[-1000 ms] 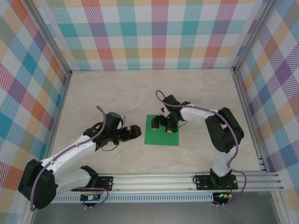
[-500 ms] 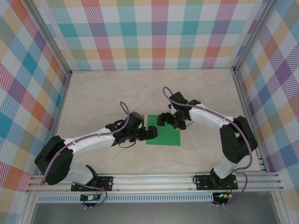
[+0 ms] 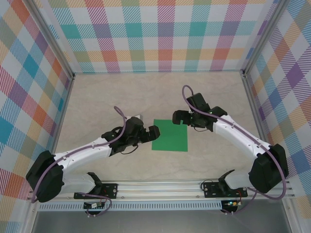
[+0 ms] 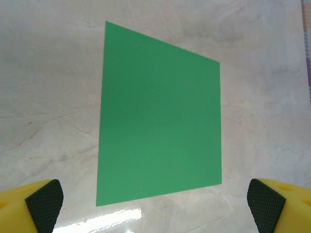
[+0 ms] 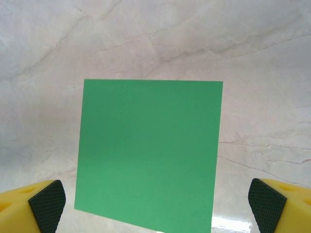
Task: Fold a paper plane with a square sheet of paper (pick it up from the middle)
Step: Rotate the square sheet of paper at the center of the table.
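Observation:
The square sheet of paper (image 3: pixel 170 136) is plain green and lies flat and unfolded on the marble table top. My left gripper (image 3: pixel 152 132) hovers at the sheet's left edge, open, with nothing between its fingers. My right gripper (image 3: pixel 180 116) is at the sheet's far edge, also open and empty. In the left wrist view the paper (image 4: pixel 160 121) lies ahead of the wide-apart gripper (image 4: pixel 155 208) and its black pads (image 4: pixel 44 204). In the right wrist view the paper (image 5: pixel 148 150) reaches down between the spread fingertips (image 5: pixel 267 204) of that gripper (image 5: pixel 157 206).
Plaid walls (image 3: pixel 155 34) close off the table on three sides. An aluminium rail (image 3: pixel 165 187) with both arm bases runs along the near edge. Bare marble table (image 3: pixel 107 97) surrounds the sheet.
My right gripper has lifted off the paper and drawn back to its far edge, its jaws widening. My left gripper swung in toward the sheet's left edge, then eased slightly back.

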You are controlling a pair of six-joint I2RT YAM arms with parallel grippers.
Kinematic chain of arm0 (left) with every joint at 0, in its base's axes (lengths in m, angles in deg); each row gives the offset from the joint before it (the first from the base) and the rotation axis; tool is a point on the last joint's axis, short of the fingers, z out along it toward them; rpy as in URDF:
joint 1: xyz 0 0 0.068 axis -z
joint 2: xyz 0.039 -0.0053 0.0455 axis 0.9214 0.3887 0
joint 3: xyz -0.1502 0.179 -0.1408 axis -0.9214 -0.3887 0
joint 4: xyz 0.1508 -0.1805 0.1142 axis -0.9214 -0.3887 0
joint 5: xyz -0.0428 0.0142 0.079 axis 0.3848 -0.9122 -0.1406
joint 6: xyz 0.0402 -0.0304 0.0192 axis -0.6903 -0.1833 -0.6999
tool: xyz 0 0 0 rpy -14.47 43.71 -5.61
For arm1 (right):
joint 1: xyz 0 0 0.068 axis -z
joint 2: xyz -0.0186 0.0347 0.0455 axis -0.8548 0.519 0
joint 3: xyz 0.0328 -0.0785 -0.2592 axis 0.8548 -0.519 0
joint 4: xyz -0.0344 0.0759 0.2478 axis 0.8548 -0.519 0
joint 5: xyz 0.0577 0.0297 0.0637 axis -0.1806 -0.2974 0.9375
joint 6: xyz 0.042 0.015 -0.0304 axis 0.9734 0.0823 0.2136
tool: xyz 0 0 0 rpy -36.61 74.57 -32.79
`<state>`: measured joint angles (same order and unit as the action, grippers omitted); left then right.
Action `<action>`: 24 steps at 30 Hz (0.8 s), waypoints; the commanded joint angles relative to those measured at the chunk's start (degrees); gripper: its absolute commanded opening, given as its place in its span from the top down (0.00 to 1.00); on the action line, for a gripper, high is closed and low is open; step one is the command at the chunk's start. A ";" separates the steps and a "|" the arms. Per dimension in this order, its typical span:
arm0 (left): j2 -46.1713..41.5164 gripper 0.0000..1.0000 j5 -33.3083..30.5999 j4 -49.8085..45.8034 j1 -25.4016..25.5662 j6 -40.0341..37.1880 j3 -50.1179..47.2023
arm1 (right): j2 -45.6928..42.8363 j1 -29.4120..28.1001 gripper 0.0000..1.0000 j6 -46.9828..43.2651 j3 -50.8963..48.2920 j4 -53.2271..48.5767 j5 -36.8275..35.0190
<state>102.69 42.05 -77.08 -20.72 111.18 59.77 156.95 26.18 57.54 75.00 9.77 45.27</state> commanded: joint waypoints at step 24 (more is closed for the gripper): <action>6.89 0.00 5.33 9.05 -1.59 8.84 -3.81 | 20.12 -3.22 0.00 1.84 10.21 -9.67 7.01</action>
<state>108.87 44.37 -69.59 -21.59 119.96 54.72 176.82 23.36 58.26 83.68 3.02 53.84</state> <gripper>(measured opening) 0.999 0.997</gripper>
